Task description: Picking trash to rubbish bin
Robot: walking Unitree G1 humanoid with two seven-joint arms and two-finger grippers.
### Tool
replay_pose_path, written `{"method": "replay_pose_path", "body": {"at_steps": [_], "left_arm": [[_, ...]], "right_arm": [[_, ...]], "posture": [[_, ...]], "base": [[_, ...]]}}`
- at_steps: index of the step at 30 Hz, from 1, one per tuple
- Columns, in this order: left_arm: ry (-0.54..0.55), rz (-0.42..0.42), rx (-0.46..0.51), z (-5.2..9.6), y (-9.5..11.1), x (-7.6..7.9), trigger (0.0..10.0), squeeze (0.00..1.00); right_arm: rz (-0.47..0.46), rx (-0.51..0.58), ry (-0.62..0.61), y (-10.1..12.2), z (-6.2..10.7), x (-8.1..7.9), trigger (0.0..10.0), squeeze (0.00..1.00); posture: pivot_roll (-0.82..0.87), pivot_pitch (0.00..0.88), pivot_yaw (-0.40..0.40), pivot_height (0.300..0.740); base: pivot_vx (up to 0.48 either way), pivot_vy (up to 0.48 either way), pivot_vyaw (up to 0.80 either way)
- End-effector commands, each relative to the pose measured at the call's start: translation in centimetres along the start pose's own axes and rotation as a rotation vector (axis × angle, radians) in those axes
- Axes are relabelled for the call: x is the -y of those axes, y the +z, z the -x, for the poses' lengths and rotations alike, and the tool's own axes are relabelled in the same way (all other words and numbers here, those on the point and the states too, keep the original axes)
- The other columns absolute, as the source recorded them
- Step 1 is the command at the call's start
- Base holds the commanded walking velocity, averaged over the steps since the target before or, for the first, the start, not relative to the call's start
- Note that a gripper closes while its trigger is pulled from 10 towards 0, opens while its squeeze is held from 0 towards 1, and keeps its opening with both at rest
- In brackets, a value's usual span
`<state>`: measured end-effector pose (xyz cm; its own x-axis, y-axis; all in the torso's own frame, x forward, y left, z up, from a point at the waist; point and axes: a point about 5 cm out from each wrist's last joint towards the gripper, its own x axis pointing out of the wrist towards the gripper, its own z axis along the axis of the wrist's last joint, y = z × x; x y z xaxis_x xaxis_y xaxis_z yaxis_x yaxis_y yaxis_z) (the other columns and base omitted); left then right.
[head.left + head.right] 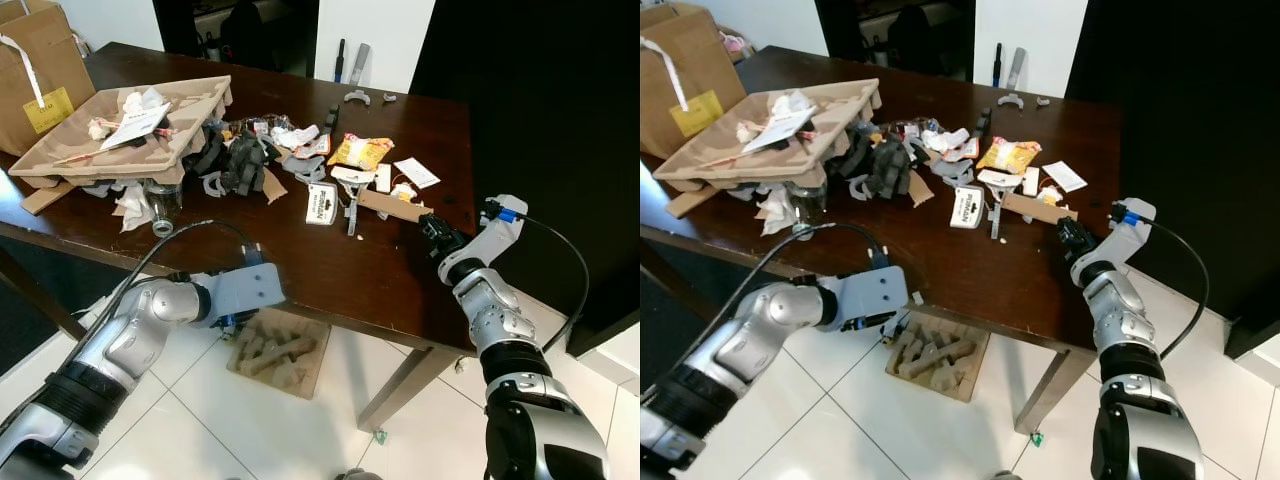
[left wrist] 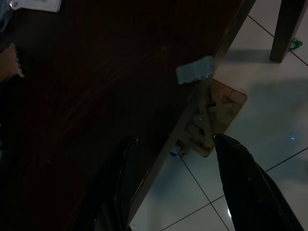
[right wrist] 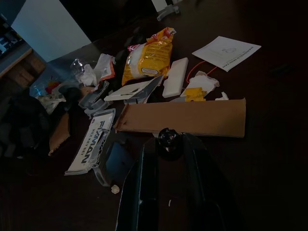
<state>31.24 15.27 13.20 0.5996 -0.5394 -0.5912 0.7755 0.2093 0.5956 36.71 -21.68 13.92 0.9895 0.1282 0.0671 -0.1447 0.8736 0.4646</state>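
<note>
Trash [image 1: 300,150] still litters the dark table [image 1: 330,270] across the upper middle of the frame, so nearly all of the job looks undone. At lower left the left gripper [image 2: 173,192] hangs empty and spread at the table edge; at right the right gripper [image 3: 166,180], fingers slightly parted and holding a small round black object, noses up to the cardboard strip [image 3: 185,117].
</note>
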Motion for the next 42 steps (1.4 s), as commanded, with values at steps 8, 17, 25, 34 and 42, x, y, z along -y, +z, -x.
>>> {"method": "replay_pose_path", "body": {"at_steps": [8, 17, 25, 34, 42], "left_arm": [[0.021, -0.019, 0.032, -0.9, 0.4, 0.0, 10.0, 0.0], [0.043, -0.038, 0.051, -1.3, 0.8, -0.4, 10.0, 0.0], [0.033, -0.033, 0.094, -1.9, 1.2, 0.0, 10.0, 0.0], [0.012, -0.038, 0.112, -2.3, 1.6, 0.4, 10.0, 0.0], [-0.008, -0.032, 0.122, -2.5, 1.7, 0.5, 0.0, 0.0]], "right_arm": [[0.0, 0.011, -0.012, 0.0, 0.3, 0.3, 10.0, 0.0], [-0.005, 0.018, -0.012, 0.1, 0.3, 0.2, 10.0, 0.0], [-0.001, 0.02, -0.012, 0.2, 0.4, 0.3, 10.0, 0.0], [0.005, 0.022, -0.015, 0.3, 0.5, 0.4, 10.0, 0.0], [0.005, 0.029, -0.022, 0.5, 0.7, 0.6, 10.0, 0.0]], "posture": [[0.07, 0.132, 0.001, 0.74], [0.07, 0.134, 0.003, 0.74], [0.06, 0.13, 0.003, 0.74], [0.05, 0.136, 0.004, 0.74], [0.05, 0.137, 0.009, 0.74]], "base": [[0.0, 0.0, 0.0], [0.0, 0.0, 0.0], [0.0, 0.0, 0.0], [0.0, 0.0, 0.0], [0.0, 0.0, 0.0]]}}
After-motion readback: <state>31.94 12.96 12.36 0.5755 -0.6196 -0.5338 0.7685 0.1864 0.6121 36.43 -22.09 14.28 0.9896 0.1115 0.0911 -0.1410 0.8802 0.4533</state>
